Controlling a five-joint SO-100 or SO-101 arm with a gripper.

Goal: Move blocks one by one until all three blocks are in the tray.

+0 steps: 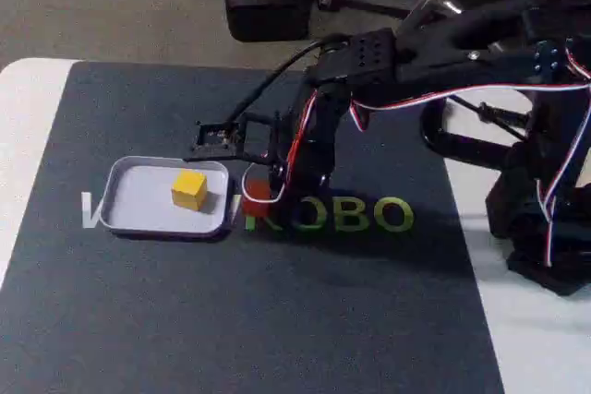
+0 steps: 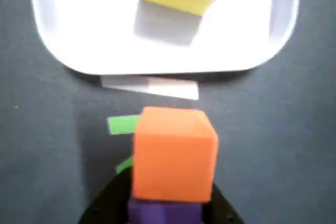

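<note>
Yellow block (image 1: pixel 189 188) inside tray (image 1: pixel 129 202), left part of mat (image 1: pixel 277 320) in fixed view. Gripper (image 1: pixel 261 189) low, just right of tray; clenched on orange block. Wrist view: orange block (image 2: pixel 175 153) against purple block (image 2: pixel 165 212), both outside tray, near its rim.

Your black gripper (image 1: pixel 263 189) hangs over a charcoal mat (image 1: pixel 277 320) printed with green and white lettering (image 1: pixel 342 216). Beyond its tip, the pale lavender-white tray (image 1: pixel 125 196) carries a yellow block (image 1: pixel 189 188). Right at the gripper you see an orange block (image 2: pixel 174 153), a purple block (image 2: pixel 163 211) showing below it. Red, white and blue wires (image 1: pixel 462 94) trail along the black arm (image 1: pixel 434 53).
</note>
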